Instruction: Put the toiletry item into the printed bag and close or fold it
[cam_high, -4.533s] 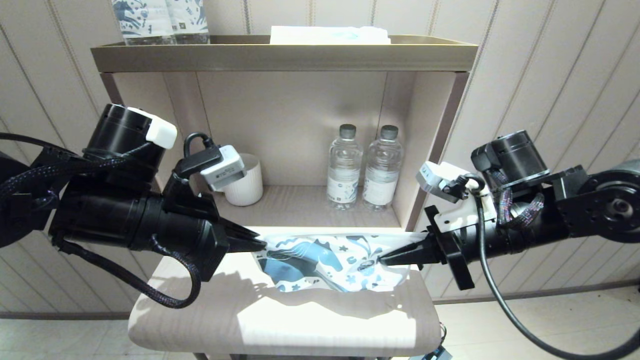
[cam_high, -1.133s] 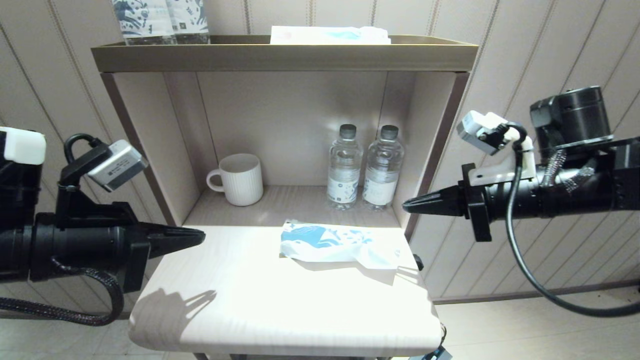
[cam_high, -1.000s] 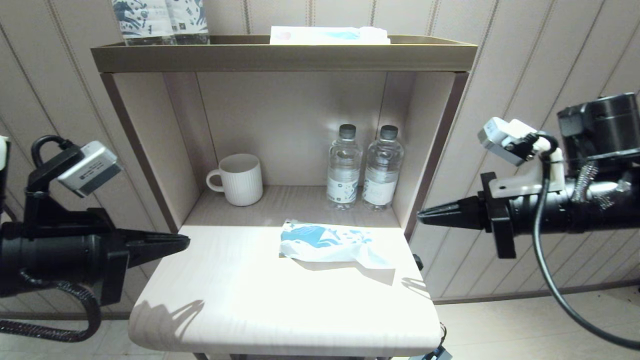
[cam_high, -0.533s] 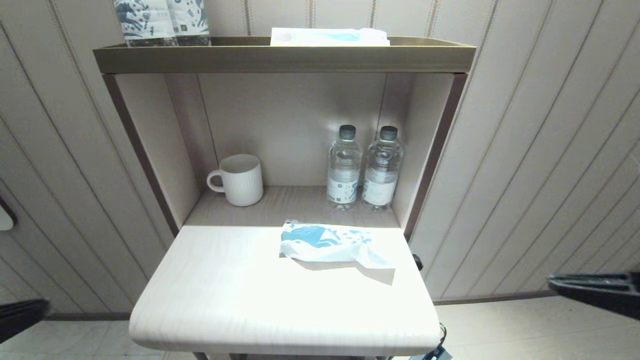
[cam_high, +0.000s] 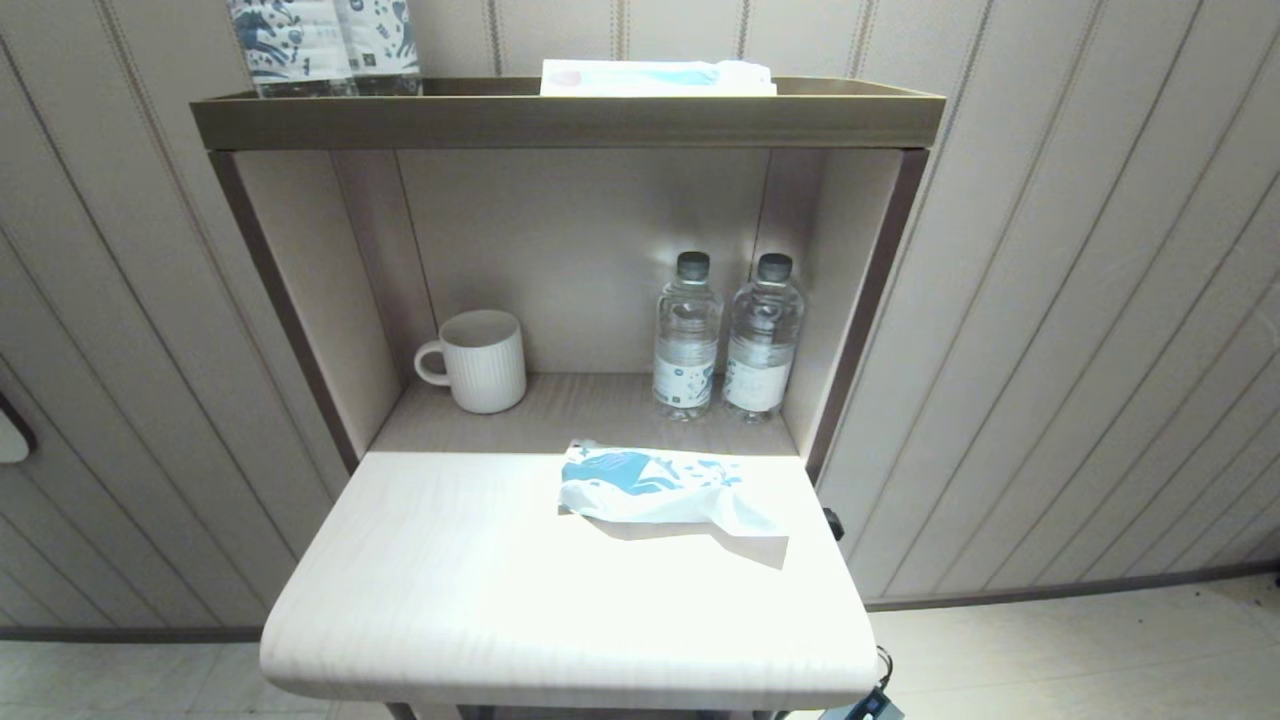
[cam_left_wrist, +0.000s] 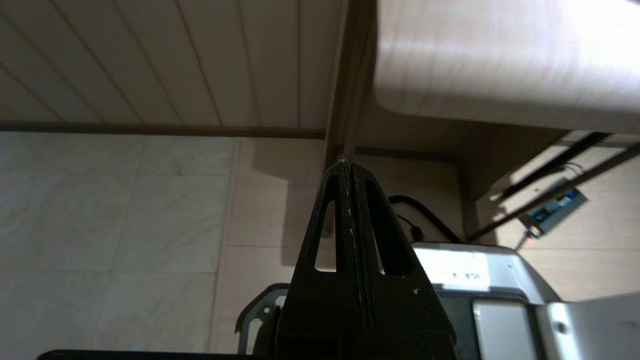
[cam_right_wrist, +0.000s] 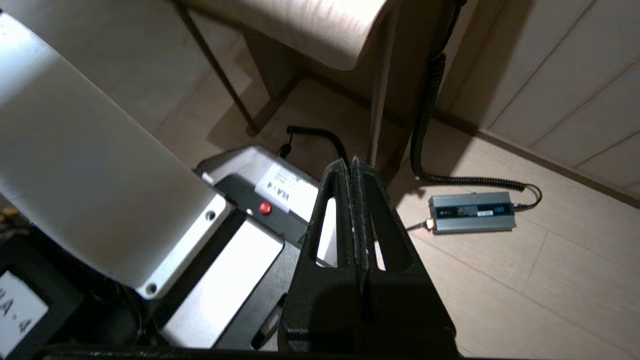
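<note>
The printed bag (cam_high: 662, 490) lies folded and crumpled on the pale table (cam_high: 480, 600), towards its back right, blue horse print facing up. The toiletry item is out of view; nothing white and stick-like shows on the table. Neither arm appears in the head view. My left gripper (cam_left_wrist: 347, 167) hangs shut and empty beyond the table's edge, pointing at the floor and the robot base. My right gripper (cam_right_wrist: 349, 164) is likewise shut with nothing in it, beside the table, over the floor.
In the shelf niche stand a white ribbed mug (cam_high: 480, 360) and two water bottles (cam_high: 725, 335). On the top shelf are printed upright packs (cam_high: 320, 45) and a flat white-and-blue packet (cam_high: 655, 77). A grey power box (cam_right_wrist: 472, 212) with a coiled cable lies on the floor.
Both arms let go of the bag, drew back sideways, then moved out of the head view. The bag stays folded where it was laid.
</note>
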